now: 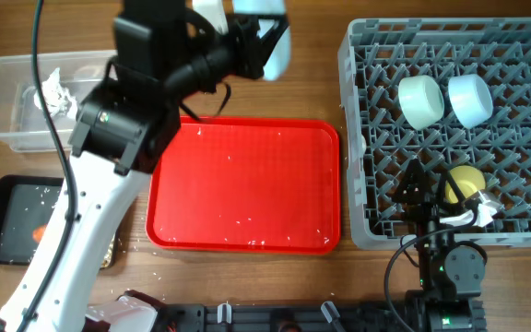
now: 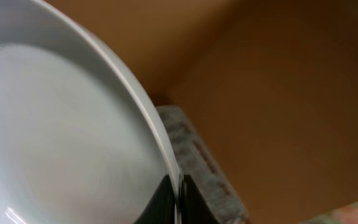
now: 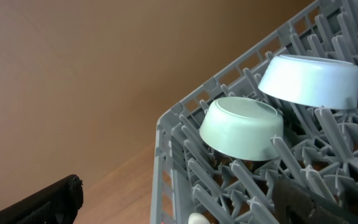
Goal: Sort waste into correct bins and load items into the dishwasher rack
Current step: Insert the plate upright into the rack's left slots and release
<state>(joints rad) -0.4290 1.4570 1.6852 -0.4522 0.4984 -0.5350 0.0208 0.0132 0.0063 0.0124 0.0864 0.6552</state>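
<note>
Plate [image 1: 267, 41] clamped by its rim in my left gripper [image 2: 175, 202], just left of the rack [image 1: 514, 46], off its far corner. Right gripper [image 1: 430, 195] spread wide over the rack's near edge, beside the yellow cup [image 1: 466, 180]; mint bowl [image 1: 420, 100] and blue bowl [image 1: 470, 98] sit inside.

Robotics lab bench showing here: white-and-black robot arm [image 1: 58, 258] leaning over brown wooden tabletop [image 1: 321, 74], grey plastic lattice rack [image 1: 524, 83] sitting at three o'clock.

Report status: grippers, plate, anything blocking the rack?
Left gripper shut on round pale blue plate, left of large grey plastic dishwasher rack. Right gripper open over rack's near edge. Mint green bowl, light blue bowl racked; rack's left side free.
</note>
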